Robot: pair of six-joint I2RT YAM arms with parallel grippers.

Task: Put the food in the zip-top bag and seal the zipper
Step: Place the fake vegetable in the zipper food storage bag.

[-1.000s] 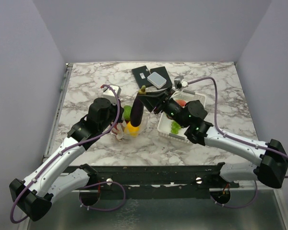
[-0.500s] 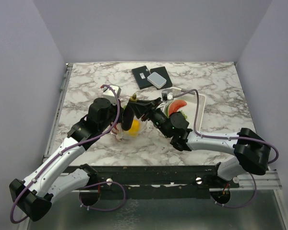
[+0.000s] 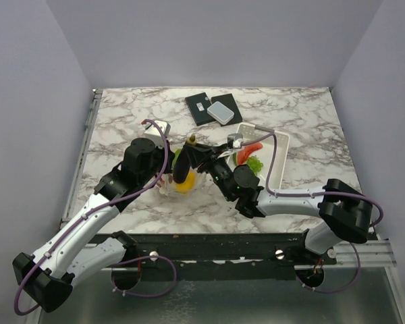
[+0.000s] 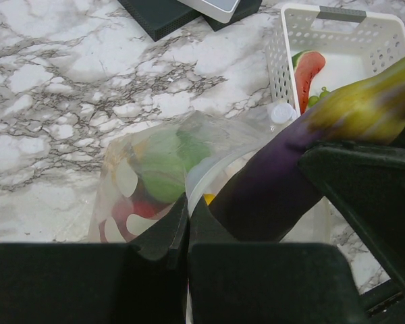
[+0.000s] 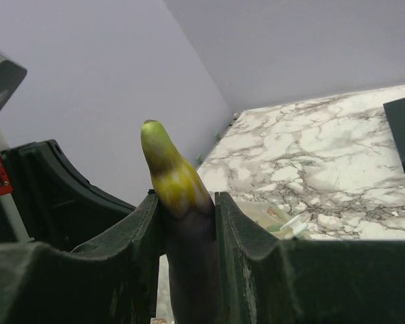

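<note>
Our right gripper is clamping the purple eggplant between its two fingers, gripping the purple body while the yellow-green stem end is sticking up past the fingertips. From above we are seeing the eggplant tilting over the zip-top bag, its purple end dipping into the bag's open mouth. Our left gripper is pinching the near edge of that mouth, its jaws pressing fully together on the plastic. Inside the bag we are making out something green, something red and a bit of the yellow lemon. Just beside the bag, the white basket is holding the watermelon slice and the green grapes on the marble table.
</note>
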